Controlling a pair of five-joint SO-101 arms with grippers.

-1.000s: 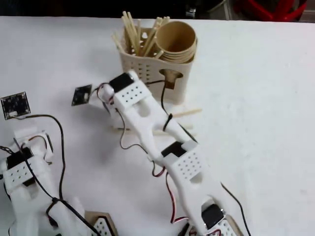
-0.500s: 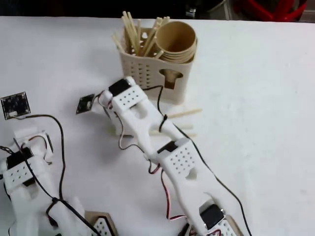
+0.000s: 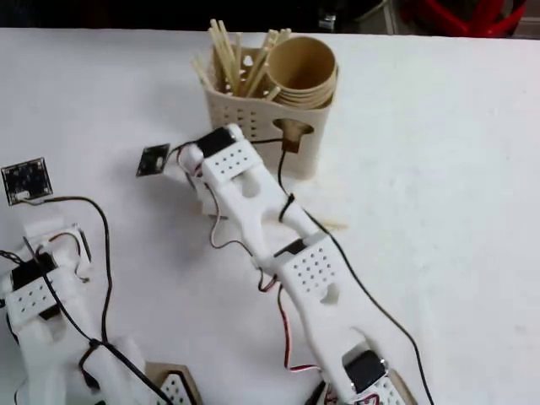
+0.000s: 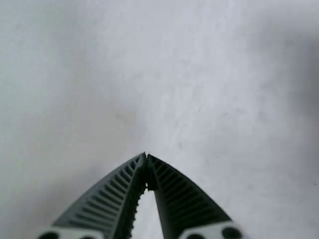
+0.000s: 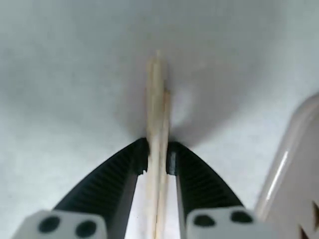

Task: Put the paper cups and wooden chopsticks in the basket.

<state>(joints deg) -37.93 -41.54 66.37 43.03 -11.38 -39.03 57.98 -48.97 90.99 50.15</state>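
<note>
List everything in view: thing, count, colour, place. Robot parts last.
basket: one, cream, far middle of the table
paper cups: nested stack, count unclear, tan, in the basket
upright chopsticks: a bundle, pale wood, standing in the basket beside the cups
held chopsticks: apparently two, pale wood, in the right gripper, next to the basket
table: one, white
right arm: one, white, stretched toward the basket
left arm: one, white, near corner of the table
right gripper: black fingers, shut on the held chopsticks
left gripper: black fingers, shut, over bare table
</note>
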